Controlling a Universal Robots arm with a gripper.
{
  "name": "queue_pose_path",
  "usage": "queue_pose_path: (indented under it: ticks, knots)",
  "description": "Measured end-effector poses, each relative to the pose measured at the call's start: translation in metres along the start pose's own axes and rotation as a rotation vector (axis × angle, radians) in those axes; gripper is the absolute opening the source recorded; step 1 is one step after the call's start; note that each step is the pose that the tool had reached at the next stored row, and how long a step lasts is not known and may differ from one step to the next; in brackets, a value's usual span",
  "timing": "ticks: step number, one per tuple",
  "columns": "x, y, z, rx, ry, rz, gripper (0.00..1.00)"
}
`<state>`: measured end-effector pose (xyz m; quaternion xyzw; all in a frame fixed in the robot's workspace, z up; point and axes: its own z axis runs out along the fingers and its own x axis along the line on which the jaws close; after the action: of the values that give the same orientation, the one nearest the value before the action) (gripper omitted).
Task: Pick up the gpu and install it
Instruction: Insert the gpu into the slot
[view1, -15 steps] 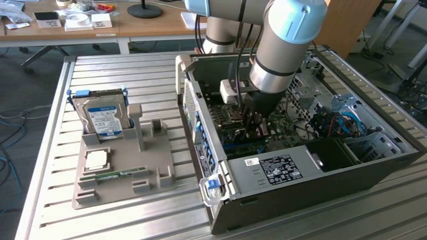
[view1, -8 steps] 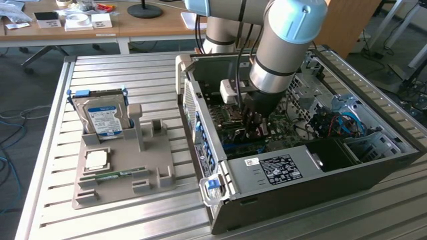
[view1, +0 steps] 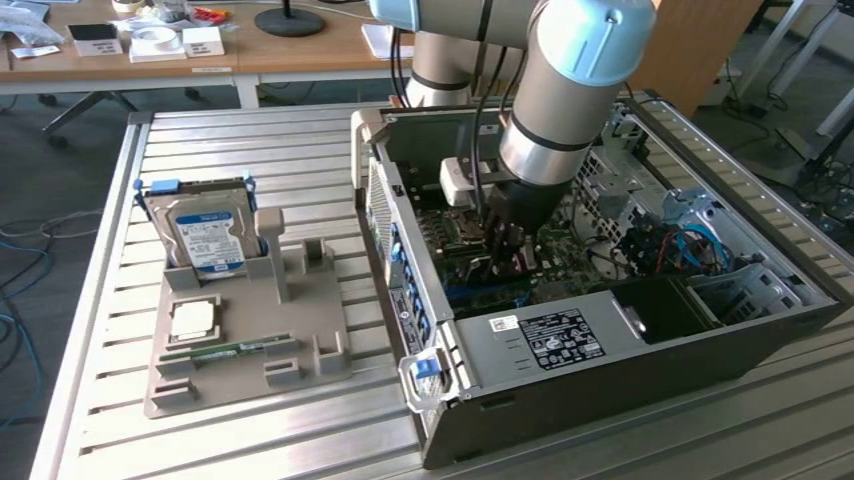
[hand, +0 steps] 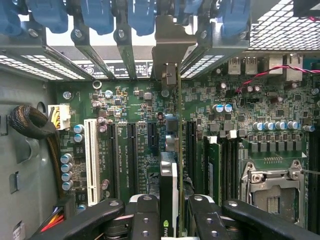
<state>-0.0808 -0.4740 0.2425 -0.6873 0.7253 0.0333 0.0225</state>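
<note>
The gpu (hand: 169, 180) stands on edge between my fingers (hand: 145, 220), a thin dark card with a green and black face. Its silver bracket (hand: 167, 45) reaches up to the row of slot openings at the case's back wall. My gripper (hand: 170, 215) is shut on the card, one finger on each side. The card's lower edge runs along a black expansion slot on the green motherboard (hand: 130, 105); whether it is seated I cannot tell. In the exterior view my gripper (view1: 514, 250) is down inside the open computer case (view1: 601, 340), over the motherboard.
A white slot (hand: 91, 160) and black slots flank the card, with a CPU socket (hand: 272, 187) further off. Blue latches (hand: 95, 15) line the back wall. At the exterior view's left, a grey holder (view1: 247, 340) carries a hard drive (view1: 207, 235) and a memory stick (view1: 227, 350).
</note>
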Motion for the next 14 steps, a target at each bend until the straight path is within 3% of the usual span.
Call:
queue_pose_path:
  ticks: [5, 14]
  knots:
    - [0.0, 0.0002, -0.0002, -0.0002, -0.0045, 0.0, 0.27]
    - [0.0015, 0.0002, 0.0, -0.0003, -0.0061, 0.0, 0.27]
